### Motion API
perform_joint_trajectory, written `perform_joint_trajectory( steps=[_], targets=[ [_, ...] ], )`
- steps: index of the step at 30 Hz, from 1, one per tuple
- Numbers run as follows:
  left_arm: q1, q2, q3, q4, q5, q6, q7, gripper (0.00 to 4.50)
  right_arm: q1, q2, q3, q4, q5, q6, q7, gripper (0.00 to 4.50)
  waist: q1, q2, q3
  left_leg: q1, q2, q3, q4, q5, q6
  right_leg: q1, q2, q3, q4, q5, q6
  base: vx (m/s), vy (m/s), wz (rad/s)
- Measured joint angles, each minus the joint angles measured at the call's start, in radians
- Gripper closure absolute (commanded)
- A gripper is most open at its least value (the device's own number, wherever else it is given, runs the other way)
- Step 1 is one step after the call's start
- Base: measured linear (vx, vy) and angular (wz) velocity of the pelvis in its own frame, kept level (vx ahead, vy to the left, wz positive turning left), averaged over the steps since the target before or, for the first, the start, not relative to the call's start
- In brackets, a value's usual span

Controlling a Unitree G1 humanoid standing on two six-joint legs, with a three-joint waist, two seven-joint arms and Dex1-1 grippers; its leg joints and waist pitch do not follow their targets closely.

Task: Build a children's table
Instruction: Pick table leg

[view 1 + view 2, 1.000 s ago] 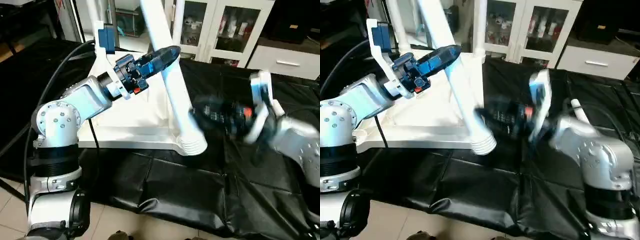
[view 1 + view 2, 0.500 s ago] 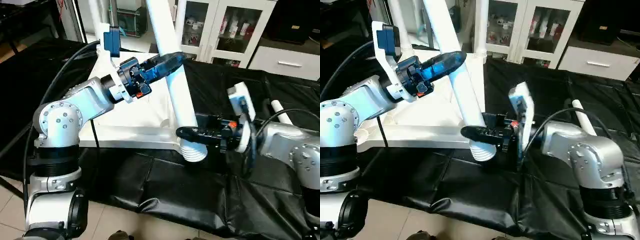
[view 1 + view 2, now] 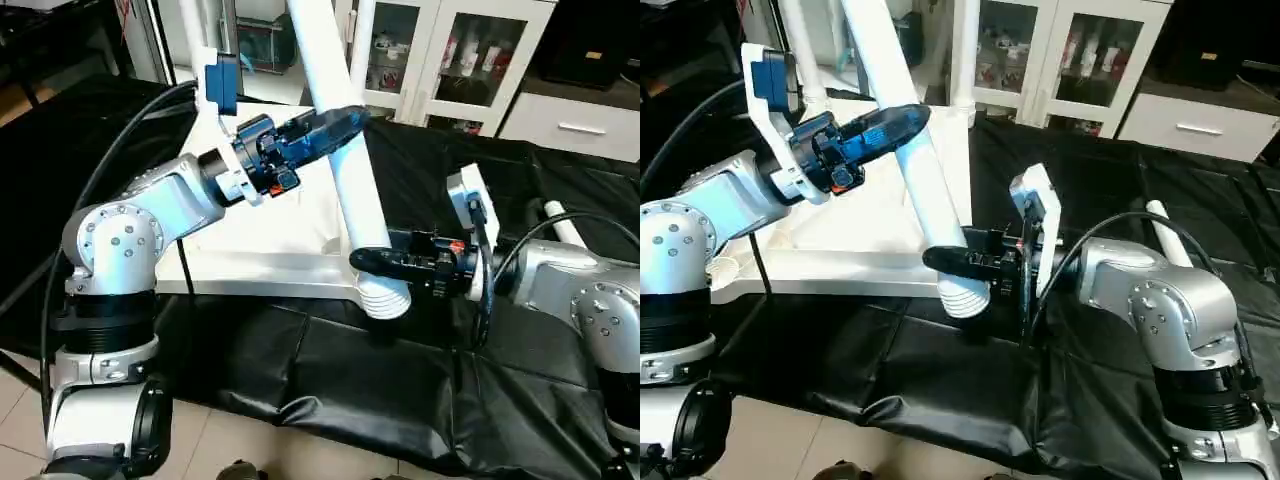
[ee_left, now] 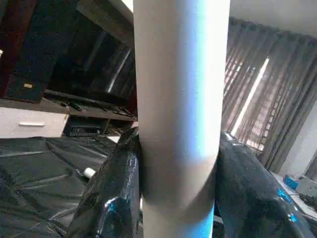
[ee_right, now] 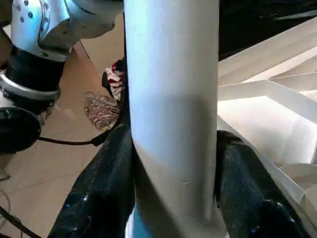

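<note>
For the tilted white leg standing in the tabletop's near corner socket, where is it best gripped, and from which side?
Grip the leg on its smooth round shaft, fingers straddling it crosswise. The left gripper holds it higher up, coming from the robot's left; the right gripper holds just above the ribbed base, from the right. Two spaced holds probably suit a long, leaning tube over the tabletop.

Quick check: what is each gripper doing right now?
Left gripper: shut on the leg, upper part.
Right gripper: shut on the same leg, just above its ribbed base.
</note>
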Motion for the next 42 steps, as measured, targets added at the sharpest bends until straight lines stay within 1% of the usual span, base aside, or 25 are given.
perform_joint_trajectory(
  steps=[1, 3, 4, 6, 8, 10, 11, 13, 15, 16, 18, 22, 23, 25, 26, 28, 29, 31, 32, 33, 35, 37, 38, 39, 42],
  targets=[
    [0.000, -0.001, 0.000, 0.002, 0.003, -0.006, 0.003, 2.73, 0.000, 0.001, 0.003, -0.001, -0.009, -0.011, -0.005, 2.56, 0.000, 0.000, 0.000, 0.000, 0.000, 0.000, 0.000, 0.000, 0.000, 0.000, 0.000, 0.000, 0.000, 0.000, 0.000, 0.000, 0.000, 0.00],
    [0.000, -0.003, 0.002, 0.011, 0.008, -0.015, 0.013, 2.03, 0.000, 0.005, 0.007, -0.001, -0.027, -0.029, -0.015, 2.59, 0.000, 0.000, 0.000, 0.000, 0.000, 0.000, 0.000, 0.000, 0.000, 0.000, 0.000, 0.000, 0.000, 0.000, 0.000, 0.000, 0.000, 0.00],
    [0.000, -0.003, 0.002, 0.014, 0.009, -0.017, 0.019, 2.03, 0.000, 0.005, 0.009, -0.001, -0.033, -0.033, -0.019, 2.59, 0.000, 0.000, 0.000, 0.000, 0.000, 0.000, 0.000, 0.000, 0.000, 0.000, 0.000, 0.000, 0.000, 0.000, 0.000, 0.000, 0.000, 0.00],
    [-0.013, -0.031, 0.015, 0.045, 0.027, -0.022, 0.083, 1.97, 0.000, 0.012, 0.014, 0.004, -0.086, -0.059, -0.067, 2.60, 0.002, 0.000, 0.000, 0.000, 0.000, 0.000, 0.000, 0.000, 0.000, 0.000, 0.000, 0.000, 0.000, 0.000, 0.000, 0.000, 0.000, 0.00],
    [-0.013, -0.041, 0.023, 0.066, 0.044, -0.034, 0.128, 1.60, 0.000, 0.018, 0.021, 0.011, -0.127, -0.091, -0.104, 2.62, 0.000, 0.000, 0.000, 0.000, 0.000, 0.000, 0.000, 0.000, -0.001, 0.000, 0.000, 0.000, 0.000, 0.000, 0.000, 0.000, 0.000, 0.00],
    [-0.014, -0.053, 0.025, 0.076, 0.067, -0.058, 0.170, 1.59, 0.000, 0.036, 0.024, 0.013, -0.166, -0.122, -0.148, 2.62, -0.001, 0.000, 0.000, 0.000, 0.000, 0.000, 0.000, 0.000, -0.001, 0.000, 0.000, 0.000, 0.000, 0.000, 0.000, 0.000, 0.000, 0.00],
    [-0.014, -0.072, 0.024, 0.076, 0.096, -0.084, 0.203, 1.49, 0.000, 0.056, 0.030, 0.016, -0.199, -0.152, -0.184, 2.62, -0.001, 0.000, 0.000, 0.000, 0.000, 0.000, 0.000, 0.000, -0.001, 0.000, 0.000, 0.000, 0.000, 0.000, 0.000, 0.000, 0.000, 0.00],
    [-0.014, -0.106, 0.021, 0.080, 0.132, -0.111, 0.261, 1.19, 0.000, 0.065, 0.064, 0.020, -0.266, -0.203, -0.235, 2.63, -0.002, 0.000, 0.000, -0.001, 0.000, 0.000, 0.000, 0.000, -0.001, 0.000, 0.000, 0.000, 0.000, 0.000, 0.000, 0.000, 0.000, 0.00],
    [-0.014, -0.130, 0.018, 0.099, 0.163, -0.133, 0.312, 1.11, 0.000, 0.071, 0.104, 0.022, -0.330, -0.245, -0.277, 2.63, -0.001, 0.000, 0.000, -0.001, 0.000, 0.000, 0.000, 0.000, -0.001, -0.001, 0.000, 0.000, 0.000, 0.000, 0.000, 0.000, 0.000, 0.00],
    [-0.014, -0.142, 0.019, 0.105, 0.173, -0.145, 0.332, 1.11, 0.000, 0.076, 0.116, 0.022, -0.357, -0.263, -0.295, 2.63, -0.002, 0.000, 0.000, -0.001, 0.000, 0.000, 0.000, 0.000, -0.001, -0.001, 0.000, 0.000, 0.000, 0.000, 0.000, 0.000, 0.000, 0.00],
    [-0.016, -0.188, 0.024, 0.130, 0.194, -0.187, 0.394, 1.09, -0.004, 0.101, 0.157, 0.033, -0.450, -0.319, -0.377, 2.63, -0.002, 0.000, 0.000, -0.001, 0.000, 0.000, 0.000, 0.000, -0.001, -0.001, 0.000, 0.000, -0.001, 0.000, 0.001, 0.000, 0.000, 0.00],
    [-0.018, -0.233, 0.022, 0.168, 0.225, -0.233, 0.466, 1.09, -0.007, 0.133, 0.211, 0.060, -0.550, -0.380, -0.472, 2.64, -0.003, 0.000, 0.000, -0.002, 0.000, 0.000, 0.000, 0.000, -0.001, -0.001, 0.000, 0.000, -0.001, -0.001, 0.001, 0.000, 0.000, 0.00],
    [-0.021, -0.248, 0.027, 0.179, 0.235, -0.254, 0.492, 1.09, -0.007, 0.136, 0.233, 0.067, -0.607, -0.410, -0.515, 2.64, -0.003, 0.000, 0.000, -0.002, 0.000, -0.001, 0.000, 0.000, -0.001, -0.001, 0.000, 0.000, -0.001, -0.001, 0.001, 0.000, 0.000, 0.00],
    [-0.037, -0.274, 0.044, 0.198, 0.250, -0.277, 0.537, 1.09, -0.008, 0.148, 0.263, 0.079, -0.688, -0.451, -0.584, 2.64, -0.003, 0.001, 0.000, -0.003, 0.000, -0.001, 0.000, 0.000, -0.001, -0.001, 0.000, -0.001, -0.001, -0.001, 0.001, 0.000, 0.000, 0.00],
    [-0.046, -0.275, 0.044, 0.200, 0.253, -0.281, 0.548, 1.09, -0.009, 0.149, 0.270, 0.083, -0.709, -0.466, -0.599, 2.64, -0.004, 0.000, 0.000, -0.003, 0.000, -0.001, 0.000, 0.000, -0.001, -0.001, 0.000, -0.001, -0.001, -0.001, 0.001, 0.000, 0.000, 0.00],
    [-0.058, -0.280, 0.053, 0.202, 0.253, -0.290, 0.568, 1.44, -0.012, 0.149, 0.289, 0.092, -0.760, -0.500, -0.637, 2.64, -0.006, 0.001, 0.000, -0.002, 0.000, -0.001, -0.001, 0.000, -0.001, -0.001, 0.000, 0.000, -0.002, -0.001, 0.001, 0.000, 0.000, 0.00],
    [-0.059, -0.283, 0.059, 0.202, 0.253, -0.295, 0.573, 1.44, -0.012, 0.148, 0.296, 0.093, -0.787, -0.517, -0.650, 2.64, -0.007, 0.001, 0.000, -0.002, 0.000, -0.001, -0.002, 0.000, -0.001, -0.001, 0.000, -0.001, -0.003, -0.001, 0.001, 0.000, 0.000, 0.00],
    [-0.059, -0.286, 0.062, 0.203, 0.253, -0.296, 0.581, 1.44, -0.012, 0.143, 0.316, 0.100, -0.826, -0.536, -0.669, 2.64, -0.009, 0.001, 0.000, -0.003, 0.000, -0.001, -0.002, 0.000, -0.001, -0.001, 0.000, -0.001, -0.003, -0.001, 0.001, 0.000, 0.000, 0.00],
    [-0.059, -0.286, 0.063, 0.203, 0.253, -0.296, 0.587, 1.68, -0.012, 0.141, 0.322, 0.101, -0.839, -0.542, -0.675, 2.64, -0.011, 0.001, 0.000, -0.003, 0.000, -0.001, -0.002, 0.000, -0.001, -0.001, 0.000, -0.001, -0.003, -0.001, 0.001, 0.000, 0.000, 0.00],
    [-0.059, -0.287, 0.066, 0.204, 0.253, -0.300, 0.593, 1.68, -0.012, 0.139, 0.330, 0.103, -0.866, -0.556, -0.687, 2.64, -0.012, 0.001, 0.000, -0.003, 0.000, -0.001, -0.002, 0.000, -0.001, -0.001, 0.000, -0.001, -0.004, -0.001, 0.001, 0.000, 0.000, 0.00],
    [-0.059, -0.292, 0.072, 0.205, 0.252, -0.310, 0.599, 1.90, -0.012, 0.139, 0.341, 0.107, -0.897, -0.576, -0.702, 2.64, -0.015, 0.001, 0.000, -0.003, -0.001, -0.001, -0.003, 0.000, -0.001, -0.001, 0.000, -0.001, -0.004, -0.001, 0.001, 0.000, 0.000, 0.00],
    [-0.059, -0.294, 0.075, 0.208, 0.251, -0.318, 0.600, 1.95, -0.012, 0.138, 0.350, 0.110, -0.914, -0.589, -0.713, 2.64, -0.019, 0.001, 0.001, -0.003, -0.001, -0.001, -0.003, 0.000, -0.001, -0.001, 0.000, -0.001, -0.004, -0.001, 0.001, 0.000, 0.000, 0.00],
    [-0.059, -0.296, 0.079, 0.209, 0.251, -0.321, 0.600, 2.03, -0.012, 0.139, 0.351, 0.116, -0.921, -0.600, -0.715, 2.64, -0.022, 0.001, 0.001, -0.003, -0.001, -0.001, -0.003, 0.000, -0.001, -0.001, 0.000, -0.001, -0.004, -0.001, 0.001, 0.000, 0.000, 0.00],
    [-0.059, -0.298, 0.080, 0.211, 0.251, -0.322, 0.600, 2.25, -0.012, 0.140, 0.351, 0.122, -0.928, -0.607, -0.716, 2.64, -0.025, 0.001, 0.001, -0.003, -0.001, -0.001, -0.002, 0.000, -0.001, -0.001, 0.000, -0.001, -0.004, -0.001, 0.001, 0.000, 0.000, 0.00],
    [-0.059, -0.308, 0.087, 0.215, 0.245, -0.325, 0.600, 2.39, -0.012, 0.142, 0.351, 0.139, -0.938, -0.622, -0.724, 2.64, -0.031, 0.001, 0.001, -0.003, -0.001, -0.001, -0.002, 0.000, -0.001, -0.001, 0.000, -0.001, -0.004, 0.000, 0.001, 0.000, 0.000, 0.00]
  ],
)
